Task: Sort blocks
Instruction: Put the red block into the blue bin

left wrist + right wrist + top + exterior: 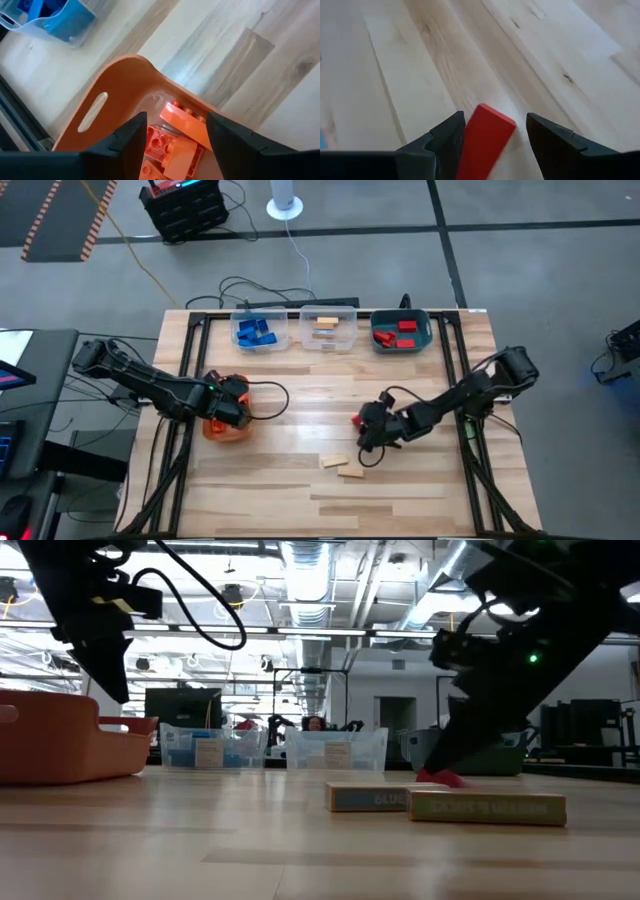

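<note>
Your right gripper is straddling the small red rectangular block, which is lying flat on the pale wooden table at centre right of the high view. The fingers are standing apart on either side, not yet pinching, and the block is sitting closer to one finger than the other, so closing now is likely to nudge or twist it rather than seat it squarely; it could skid towards the two pale tan wooden blocks lying just below it in the high view. That arm is reaching in from the right edge, wrist tilted low towards the board. Your left gripper is hovering over the orange plastic bin at centre left, fingers released and holding nothing, with the orange toy bricks lying inside beneath it; dropping lower is risking a knock against the bin's wall.
</note>
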Tool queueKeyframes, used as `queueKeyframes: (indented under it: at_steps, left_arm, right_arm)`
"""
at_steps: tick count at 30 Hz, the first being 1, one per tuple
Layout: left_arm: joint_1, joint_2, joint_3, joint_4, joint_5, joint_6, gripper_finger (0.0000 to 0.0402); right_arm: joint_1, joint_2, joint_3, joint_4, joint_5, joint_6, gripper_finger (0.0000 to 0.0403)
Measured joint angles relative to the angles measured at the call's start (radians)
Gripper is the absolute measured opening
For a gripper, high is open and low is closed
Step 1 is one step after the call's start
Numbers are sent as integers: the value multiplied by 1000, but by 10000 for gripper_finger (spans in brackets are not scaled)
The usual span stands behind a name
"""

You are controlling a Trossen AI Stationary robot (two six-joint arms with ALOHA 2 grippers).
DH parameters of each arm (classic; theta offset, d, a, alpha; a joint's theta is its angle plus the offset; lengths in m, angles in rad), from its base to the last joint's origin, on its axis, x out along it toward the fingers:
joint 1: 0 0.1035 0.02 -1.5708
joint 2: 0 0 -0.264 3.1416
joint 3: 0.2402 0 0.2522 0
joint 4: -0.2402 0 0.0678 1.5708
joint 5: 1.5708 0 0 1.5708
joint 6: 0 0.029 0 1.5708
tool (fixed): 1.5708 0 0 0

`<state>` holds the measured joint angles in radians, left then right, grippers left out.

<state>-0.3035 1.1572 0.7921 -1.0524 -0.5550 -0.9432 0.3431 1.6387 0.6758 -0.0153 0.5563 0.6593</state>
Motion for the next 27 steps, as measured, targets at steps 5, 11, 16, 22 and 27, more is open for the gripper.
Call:
queueKeyframes:
  at_steps: [5,11,16,22,27]
  left_arm:
    - [0,0,0,5,13,-4,200]
    - [0,0,0,7,30,6,200]
    - [0,0,0,67,24,63,200]
    - [0,0,0,189,-183,211,200]
    - [0,0,0,372,-343,386,200]
  right_arm:
    - [-2,67,0,70,-1,-1,245]
    - [-3,95,1,76,-1,-8,236]
    - [-4,76,0,69,-11,-63,171]
    - [-45,37,0,17,-66,-165,156]
    - [-164,-144,10,-255,-31,-209,156]
